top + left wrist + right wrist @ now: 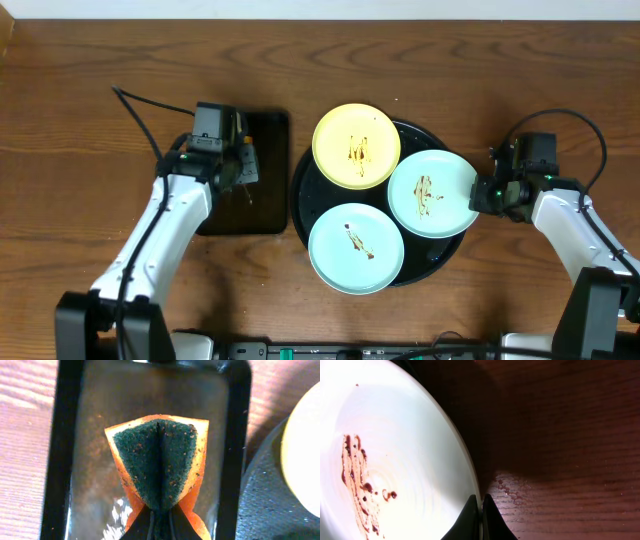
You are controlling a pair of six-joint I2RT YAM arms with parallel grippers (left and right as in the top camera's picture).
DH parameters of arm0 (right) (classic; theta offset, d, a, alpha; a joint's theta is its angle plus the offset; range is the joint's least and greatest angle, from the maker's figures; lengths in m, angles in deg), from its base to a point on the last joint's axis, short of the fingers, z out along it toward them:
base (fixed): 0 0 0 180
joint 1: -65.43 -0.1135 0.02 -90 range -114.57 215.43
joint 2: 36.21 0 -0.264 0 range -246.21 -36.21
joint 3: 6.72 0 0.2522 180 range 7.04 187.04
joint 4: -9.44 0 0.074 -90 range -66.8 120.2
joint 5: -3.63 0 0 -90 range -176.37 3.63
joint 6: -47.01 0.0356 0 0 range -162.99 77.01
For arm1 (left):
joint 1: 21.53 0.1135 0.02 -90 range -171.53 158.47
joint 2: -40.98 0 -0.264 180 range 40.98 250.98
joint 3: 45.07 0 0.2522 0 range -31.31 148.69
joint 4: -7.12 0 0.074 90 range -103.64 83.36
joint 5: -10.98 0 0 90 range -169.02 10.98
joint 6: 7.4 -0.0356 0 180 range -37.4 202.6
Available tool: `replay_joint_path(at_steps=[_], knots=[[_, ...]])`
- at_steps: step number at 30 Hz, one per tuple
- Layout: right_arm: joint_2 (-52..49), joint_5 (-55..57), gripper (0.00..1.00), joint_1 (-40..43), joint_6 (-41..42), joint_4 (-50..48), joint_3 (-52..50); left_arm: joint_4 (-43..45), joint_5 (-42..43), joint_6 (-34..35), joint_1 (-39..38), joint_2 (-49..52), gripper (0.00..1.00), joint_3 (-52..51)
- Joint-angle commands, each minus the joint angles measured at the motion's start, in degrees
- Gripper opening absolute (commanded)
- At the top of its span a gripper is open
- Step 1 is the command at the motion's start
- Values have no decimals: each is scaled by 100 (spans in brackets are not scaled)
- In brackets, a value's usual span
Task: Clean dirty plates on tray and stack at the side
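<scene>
Noted at centre of brown wood-grain table [80, 80]: large round black tray [302, 198], glossy, with raised rim. Carries three small round plates, smooth and shallow, each overhanging the rim slightly. Yellow plate [356, 146], pale, at 12 o'clock on tray; thin brown sauce squiggle at its middle. First blue plate [432, 193], light blue, at 3 o'clock; brown streak down its centre, shown in right wrist view as a sticky dark smear with small droplets beside faint concentric rings. Second blue plate [356, 248], same light blue, at 6 o'clock; short brown streak at centre. Plate edges meeting their neighbours; touching or overlapping, cannot tell. Right gripper [481, 510] at 3 o'clock edge of tray, black tapered fingers pressed together on the thin rim of first blue plate. Dark tray surface under that plate, wood grain beyond it. Left gripper [161, 520] at 9 o'clock from tray, above smaller rectangular black tray [50, 460], clamped on sponge [160, 467]. Sponge: orange foam body, dark green scouring face, coarse and speckled with orange crumbs, folded into a V along a centre crease by the pinch. Rectangular tray: rounded corners, raised rim, dull grey sheen on floor with bright glints near the sponge. Sponge touching that floor or held clear of it: cannot tell.
</scene>
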Motion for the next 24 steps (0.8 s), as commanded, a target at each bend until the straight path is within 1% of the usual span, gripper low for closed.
replay_joint_path(at_steps=[1, 5, 9, 12, 20, 24], knots=[[-63, 63, 1, 22, -17, -4, -83, 31, -33, 59, -13, -385, 7, 96], [-63, 63, 1, 22, -17, -2, -83, 153, -35, 55, -13, -837, 7, 96], [-63, 63, 1, 22, -17, 9, -83, 656, -125, -195, -13, -1222, 7, 96], [-63, 63, 1, 22, -17, 15, -83, 879, -293, -208, -13, -1362, 7, 96], [-63, 63, 2, 22, -17, 15, -83, 758, -348, -129, -13, -1276, 7, 94], [-63, 63, 1, 22, -17, 22, -83, 564, -310, 28, -13, -916, 7, 37]])
